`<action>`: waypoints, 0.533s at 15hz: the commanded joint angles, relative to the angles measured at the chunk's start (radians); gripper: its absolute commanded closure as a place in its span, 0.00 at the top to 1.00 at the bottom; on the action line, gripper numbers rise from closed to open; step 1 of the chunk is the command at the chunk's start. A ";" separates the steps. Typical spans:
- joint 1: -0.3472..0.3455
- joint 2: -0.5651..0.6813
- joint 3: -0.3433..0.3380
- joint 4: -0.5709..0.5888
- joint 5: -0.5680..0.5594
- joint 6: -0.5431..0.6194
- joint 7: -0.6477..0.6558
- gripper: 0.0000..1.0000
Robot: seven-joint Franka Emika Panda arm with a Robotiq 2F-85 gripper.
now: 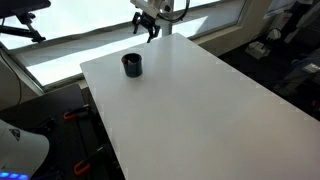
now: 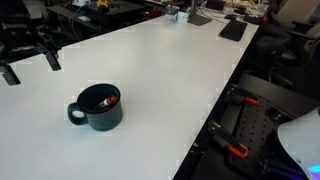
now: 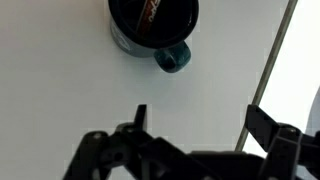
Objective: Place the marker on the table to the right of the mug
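Note:
The dark mug [image 1: 132, 65] stands upright on the white table [image 1: 200, 110] near its far corner. It shows in both exterior views [image 2: 98, 110] and at the top of the wrist view [image 3: 150, 25], with its handle pointing toward the gripper. The marker [image 2: 108, 100] lies inside the mug, a thin stick with a reddish end, and also shows in the wrist view [image 3: 150, 12]. My gripper [image 1: 148, 28] hangs open and empty above the table edge beyond the mug, apart from it. Its black fingers also show in an exterior view [image 2: 30, 68] and in the wrist view [image 3: 200, 118].
The table edge [image 3: 275, 70] runs close beside one finger. A dark flat object [image 2: 233, 30] and small clutter sit at the table's far end. A bright window [image 1: 80, 30] lies behind the gripper. Black equipment with orange clamps [image 2: 240, 140] stands below the table edge.

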 commanded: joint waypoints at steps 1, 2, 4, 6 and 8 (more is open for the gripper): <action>0.033 -0.051 -0.004 -0.068 -0.047 0.072 0.050 1.00; 0.039 -0.062 -0.003 -0.086 -0.056 0.091 0.057 1.00; 0.043 -0.099 0.001 -0.145 -0.070 0.122 0.054 1.00; 0.035 -0.030 0.011 -0.059 -0.063 0.092 0.033 1.00; 0.035 -0.059 0.011 -0.099 -0.065 0.108 0.033 1.00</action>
